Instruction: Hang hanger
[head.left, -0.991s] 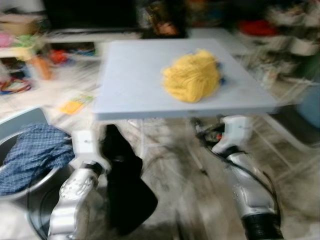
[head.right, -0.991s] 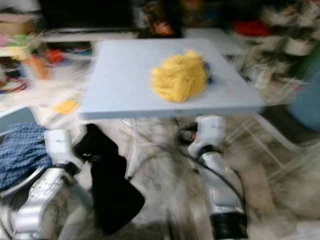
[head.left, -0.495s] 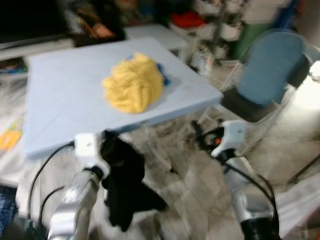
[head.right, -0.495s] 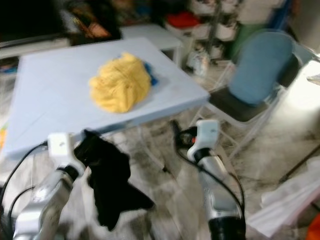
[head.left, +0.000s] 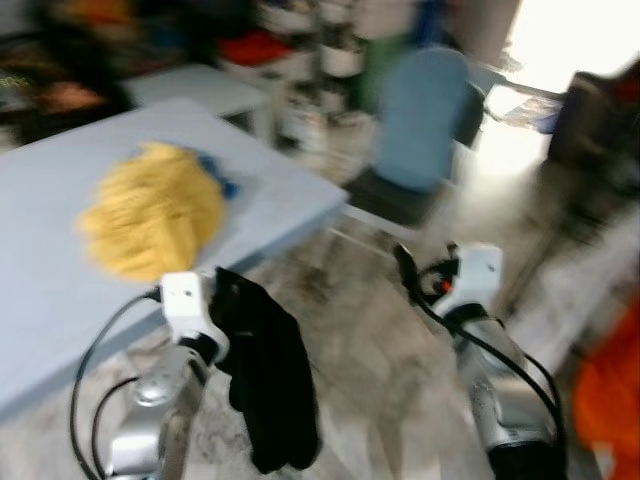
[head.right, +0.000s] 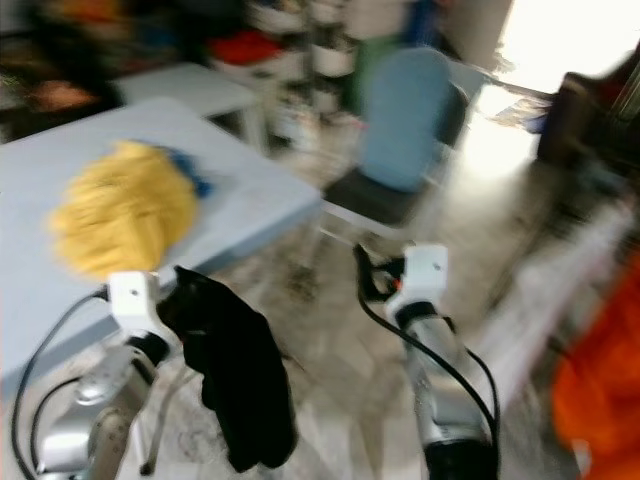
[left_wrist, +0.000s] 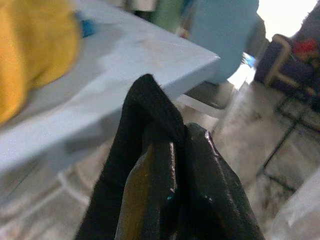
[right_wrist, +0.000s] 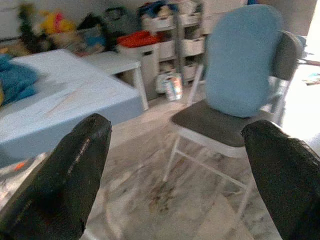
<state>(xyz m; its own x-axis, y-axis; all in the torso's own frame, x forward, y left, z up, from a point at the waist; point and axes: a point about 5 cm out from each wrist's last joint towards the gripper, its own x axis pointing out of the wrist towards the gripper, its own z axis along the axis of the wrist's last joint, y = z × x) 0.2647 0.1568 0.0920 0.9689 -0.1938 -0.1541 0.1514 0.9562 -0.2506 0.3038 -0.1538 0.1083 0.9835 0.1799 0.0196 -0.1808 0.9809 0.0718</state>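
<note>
A black garment (head.left: 272, 395) hangs from my left gripper (head.left: 222, 300), which is shut on its top fold beside the near corner of the table. In the left wrist view the two fingers show in front, with the black cloth (left_wrist: 150, 125) pinched between them. My right gripper (head.left: 408, 270) is held out low over the floor, open, with nothing in it. In the right wrist view its two black fingers (right_wrist: 75, 170) stand wide apart, facing a blue chair. The head views are blurred.
A light blue table (head.left: 275, 190) at the left carries a yellow bundle of cloth (head.left: 150, 220). A blue-backed chair (head.left: 420, 120) stands ahead, white shelves with bins (head.left: 320, 55) behind it. Something orange (head.left: 615, 400) is at the right edge. Tiled floor lies between.
The whole view has swung to the right: the table slid left, the chair and bright doorway came in. The black garment stays in my left gripper; the right stays open.
</note>
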